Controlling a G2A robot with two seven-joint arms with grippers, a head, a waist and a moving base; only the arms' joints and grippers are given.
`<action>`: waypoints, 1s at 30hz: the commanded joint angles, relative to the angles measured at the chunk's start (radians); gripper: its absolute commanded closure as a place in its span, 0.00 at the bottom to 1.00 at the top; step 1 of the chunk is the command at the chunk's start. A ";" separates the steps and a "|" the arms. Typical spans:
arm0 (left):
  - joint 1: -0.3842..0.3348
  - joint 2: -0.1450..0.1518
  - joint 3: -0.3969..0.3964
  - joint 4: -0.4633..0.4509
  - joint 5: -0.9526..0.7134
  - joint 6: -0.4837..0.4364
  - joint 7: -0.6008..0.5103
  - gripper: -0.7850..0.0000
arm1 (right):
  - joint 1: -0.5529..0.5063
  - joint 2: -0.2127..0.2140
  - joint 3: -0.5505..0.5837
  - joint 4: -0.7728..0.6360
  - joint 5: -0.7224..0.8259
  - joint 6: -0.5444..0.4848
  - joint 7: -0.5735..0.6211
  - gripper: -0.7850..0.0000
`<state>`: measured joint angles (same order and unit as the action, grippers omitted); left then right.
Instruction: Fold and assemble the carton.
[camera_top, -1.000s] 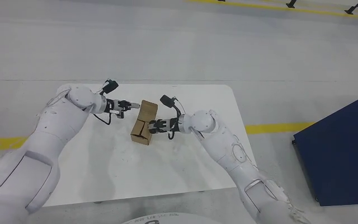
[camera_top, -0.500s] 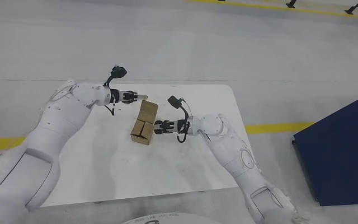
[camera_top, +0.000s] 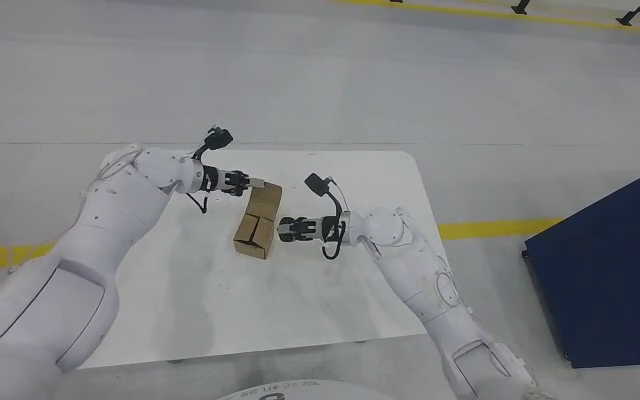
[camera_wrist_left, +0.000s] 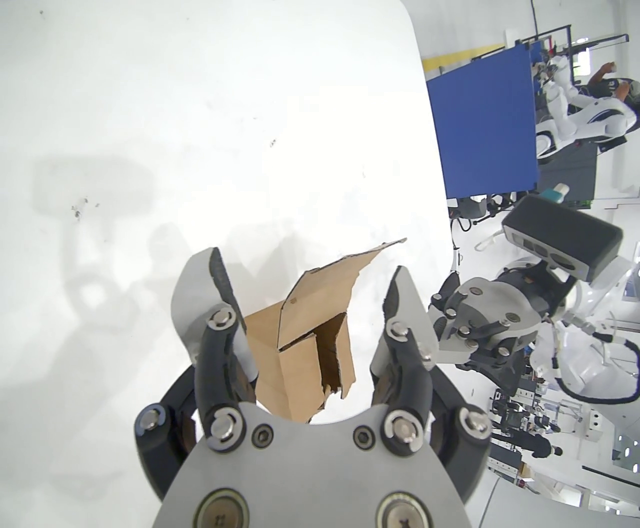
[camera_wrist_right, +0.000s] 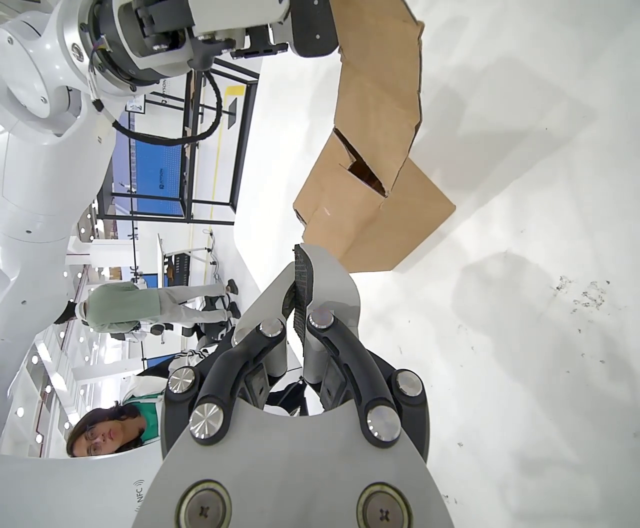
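Note:
A brown cardboard carton (camera_top: 258, 222) lies partly folded in the middle of the white table (camera_top: 330, 290), one long flap (camera_wrist_right: 380, 85) sticking out at its far end. My left gripper (camera_top: 257, 184) hangs open at that far end. In the left wrist view its fingers (camera_wrist_left: 220, 285) straddle the raised flap (camera_wrist_left: 345, 270) without touching it, and the carton's open mouth (camera_wrist_left: 325, 360) shows behind. My right gripper (camera_top: 283, 228) is shut and empty, its tip (camera_wrist_right: 299, 255) just off the near corner of the carton (camera_wrist_right: 370, 225).
The table's right edge (camera_top: 425, 230) runs close behind my right arm. A blue partition (camera_top: 590, 270) stands on the floor to the right, off the table. Bare tabletop lies in front of the carton.
My left gripper has swung from the carton's left side up and round to its far end above the flap. My right gripper has drawn back a little from the carton's side.

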<state>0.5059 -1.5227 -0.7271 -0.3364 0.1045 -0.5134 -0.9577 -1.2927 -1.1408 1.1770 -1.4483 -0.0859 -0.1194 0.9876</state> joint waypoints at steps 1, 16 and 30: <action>-0.004 -0.003 0.002 0.009 0.007 -0.003 0.005 0.47 | -0.003 0.002 0.001 -0.003 0.001 -0.002 -0.002 1.00; 0.009 -0.033 0.036 0.034 0.063 -0.105 -0.016 0.33 | -0.024 0.013 0.004 -0.026 0.002 -0.012 -0.012 1.00; 0.004 -0.045 0.049 0.058 0.088 -0.120 -0.069 0.59 | -0.032 0.022 0.000 -0.039 0.004 -0.011 -0.017 1.00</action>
<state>0.5105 -1.5672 -0.6777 -0.2798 0.1906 -0.6317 -1.0329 -1.3242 -1.1196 1.1771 -1.4866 -0.0829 -0.1306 0.9713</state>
